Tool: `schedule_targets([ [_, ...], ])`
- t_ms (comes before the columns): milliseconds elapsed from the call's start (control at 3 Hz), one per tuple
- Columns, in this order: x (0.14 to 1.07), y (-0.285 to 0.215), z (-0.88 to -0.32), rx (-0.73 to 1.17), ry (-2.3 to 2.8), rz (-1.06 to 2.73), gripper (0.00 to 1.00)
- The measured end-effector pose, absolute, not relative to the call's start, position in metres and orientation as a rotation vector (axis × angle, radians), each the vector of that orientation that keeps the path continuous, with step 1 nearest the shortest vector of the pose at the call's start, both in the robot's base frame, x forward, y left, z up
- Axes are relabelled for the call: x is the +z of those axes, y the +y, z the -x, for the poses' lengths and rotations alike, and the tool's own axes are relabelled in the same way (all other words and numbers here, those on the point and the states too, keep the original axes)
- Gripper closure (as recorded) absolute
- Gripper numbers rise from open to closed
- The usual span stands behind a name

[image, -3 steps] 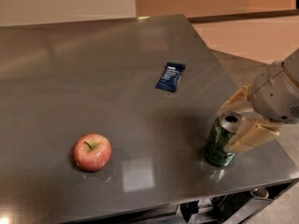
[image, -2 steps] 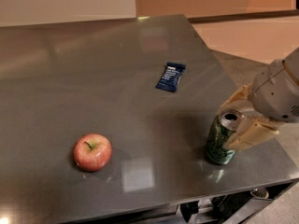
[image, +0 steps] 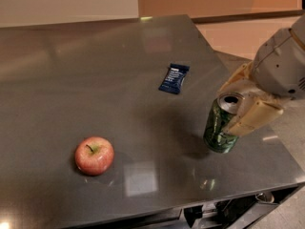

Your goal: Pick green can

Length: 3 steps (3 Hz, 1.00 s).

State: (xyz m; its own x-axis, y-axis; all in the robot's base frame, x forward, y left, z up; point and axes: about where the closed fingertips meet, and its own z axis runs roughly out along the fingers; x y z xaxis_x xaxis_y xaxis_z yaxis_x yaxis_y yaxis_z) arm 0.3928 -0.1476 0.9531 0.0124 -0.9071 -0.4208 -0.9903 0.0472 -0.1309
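claw [image: 229,109] clamped shut around green can [image: 217,128]; can tilted, over the counter [image: 71,61]. Blue packet [image: 173,78] up-left of can, apple [image: 94,155] well left.

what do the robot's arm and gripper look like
The gripper, at the right edge of the view around the green can, has two flat cream-beige fingers. Behind them sits a rounded pale grey wrist housing with small dark slits. No cables or markings show.

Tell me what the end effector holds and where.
The end effector grips the green can by its upper sides, a finger on each side.
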Motion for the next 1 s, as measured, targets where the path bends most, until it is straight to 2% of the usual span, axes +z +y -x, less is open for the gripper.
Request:
schedule_targets([
  [667, 1.018, -0.133, -0.405, 0.296, 1.899, 1.923, 1.00],
  [1000, 1.018, -0.133, -0.405, 0.296, 1.899, 1.923, 1.00],
])
